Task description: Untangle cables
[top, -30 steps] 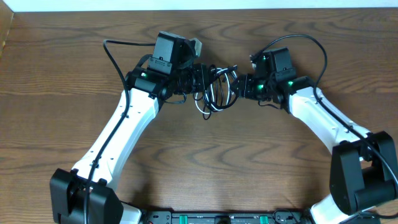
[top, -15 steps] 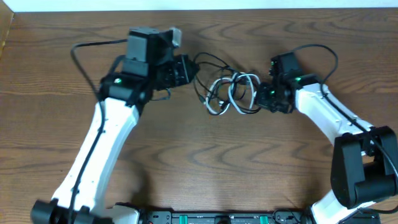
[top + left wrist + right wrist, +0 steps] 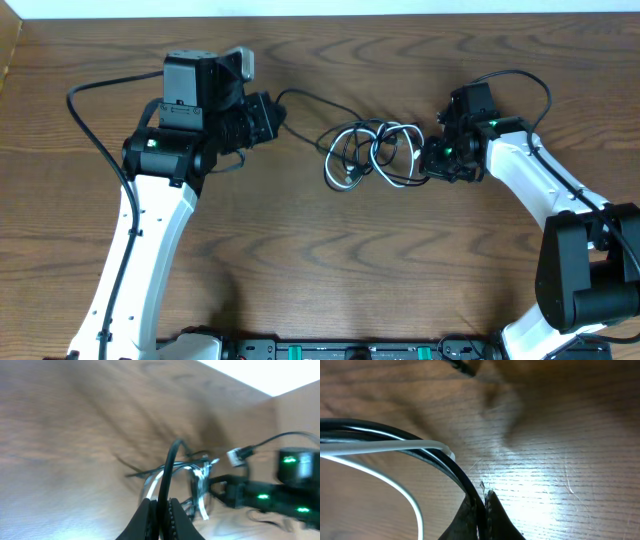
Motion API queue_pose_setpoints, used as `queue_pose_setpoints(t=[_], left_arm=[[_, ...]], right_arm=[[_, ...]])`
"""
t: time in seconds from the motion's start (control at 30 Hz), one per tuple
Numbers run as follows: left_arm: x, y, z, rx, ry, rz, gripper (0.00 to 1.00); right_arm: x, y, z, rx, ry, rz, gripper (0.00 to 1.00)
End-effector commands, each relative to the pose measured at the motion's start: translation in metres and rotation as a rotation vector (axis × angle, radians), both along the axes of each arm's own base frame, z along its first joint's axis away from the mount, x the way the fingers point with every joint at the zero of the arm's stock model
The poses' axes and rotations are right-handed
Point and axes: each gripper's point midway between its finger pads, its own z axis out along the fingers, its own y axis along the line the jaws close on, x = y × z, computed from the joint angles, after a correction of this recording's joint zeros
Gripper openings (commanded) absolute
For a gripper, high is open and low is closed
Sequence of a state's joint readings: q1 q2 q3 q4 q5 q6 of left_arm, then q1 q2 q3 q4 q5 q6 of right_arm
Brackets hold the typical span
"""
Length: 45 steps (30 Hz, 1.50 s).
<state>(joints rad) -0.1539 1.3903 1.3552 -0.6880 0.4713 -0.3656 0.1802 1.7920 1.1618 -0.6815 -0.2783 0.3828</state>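
Observation:
A knot of black and white cables (image 3: 368, 155) lies mid-table between the two arms. One black cable (image 3: 305, 99) runs out of the knot leftward to my left gripper (image 3: 277, 115), which is shut on it; in the left wrist view that black cable (image 3: 169, 467) rises from the closed gripper (image 3: 162, 506) toward the blurred tangle (image 3: 192, 477). My right gripper (image 3: 428, 160) is at the knot's right edge. In the right wrist view the right gripper (image 3: 482, 501) is shut on a black cable (image 3: 445, 457), with a white cable (image 3: 380, 448) crossing it.
The wooden table (image 3: 330, 270) ends at a pale wall along the top. Thick black arm cables (image 3: 95, 140) loop beside the left arm and above the right arm (image 3: 525, 85). A rail with green tabs (image 3: 350, 350) lines the front edge.
My left arm has pulled left and away, drawing a black cable out of the knot. My right gripper closed on a cable and shifted slightly right; the tangle has spread wider.

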Motion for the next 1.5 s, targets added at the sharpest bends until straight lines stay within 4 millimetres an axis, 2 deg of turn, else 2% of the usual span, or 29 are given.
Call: queue_pose_setpoints(t=[0.0, 0.13, 0.23, 0.27, 0.37, 0.43, 0.5, 0.53, 0.57, 0.63, 0.73, 0.77, 0.83, 1.1, 1.23, 1.47], left_arm=[[0.0, 0.033, 0.003, 0.161, -0.047, 0.066, 0.07], [-0.013, 0.033, -0.016, 0.189, 0.042, 0.036, 0.07], [-0.022, 0.031, -0.033, 0.198, 0.122, 0.008, 0.08], [-0.026, 0.027, -0.042, 0.202, 0.153, -0.038, 0.08], [-0.031, 0.015, -0.05, 0.175, 0.175, -0.128, 0.08], [-0.032, 0.005, -0.053, 0.146, 0.178, -0.191, 0.13], [-0.033, -0.002, -0.056, 0.133, 0.184, -0.226, 0.17], [-0.033, -0.005, -0.061, 0.134, 0.197, -0.237, 0.27], [-0.034, -0.008, -0.065, 0.139, 0.206, -0.254, 0.33], [-0.034, -0.013, -0.069, 0.143, 0.214, -0.27, 0.4], [-0.035, -0.022, -0.077, 0.147, 0.232, -0.296, 0.51], [-0.034, -0.024, -0.079, 0.148, 0.234, -0.302, 0.52], [-0.033, -0.029, -0.083, 0.149, 0.237, -0.316, 0.52], [-0.034, -0.074, -0.104, 0.157, 0.24, -0.415, 0.52], [-0.032, -0.106, -0.133, 0.123, 0.328, -0.382, 0.43], [-0.03, -0.138, -0.178, 0.119, 0.408, -0.366, 0.4]], right_arm=[[0.001, -0.005, -0.004, -0.01, -0.032, 0.121, 0.01], [0.002, 0.012, 0.005, 0.077, -0.068, 0.2, 0.01], [0.003, 0.016, 0.013, 0.102, -0.089, 0.206, 0.01], [0.003, 0.019, 0.02, 0.119, -0.104, 0.211, 0.01], [0.003, 0.023, 0.033, 0.15, -0.132, 0.221, 0.01], [0.001, 0.026, 0.042, 0.166, -0.147, 0.226, 0.02], [-0.001, 0.025, 0.047, 0.169, -0.144, 0.213, 0.07], [-0.004, 0.025, 0.047, 0.174, -0.123, 0.188, 0.17], [-0.006, 0.024, 0.046, 0.178, -0.105, 0.169, 0.21], [-0.008, 0.024, 0.045, 0.177, -0.092, 0.166, 0.26], [-0.009, 0.019, 0.042, 0.155, -0.073, 0.132, 0.51], [-0.008, 0.014, 0.039, 0.126, -0.062, 0.094, 0.57], [-0.005, 0.002, 0.035, 0.066, -0.048, 0.021, 0.61], [0.001, -0.006, 0.034, 0.025, -0.07, -0.005, 0.65], [0.004, -0.018, 0.033, 0.014, -0.069, -0.038, 0.65], [0.008, -0.051, 0.032, 0.01, -0.057, -0.128, 0.66]])
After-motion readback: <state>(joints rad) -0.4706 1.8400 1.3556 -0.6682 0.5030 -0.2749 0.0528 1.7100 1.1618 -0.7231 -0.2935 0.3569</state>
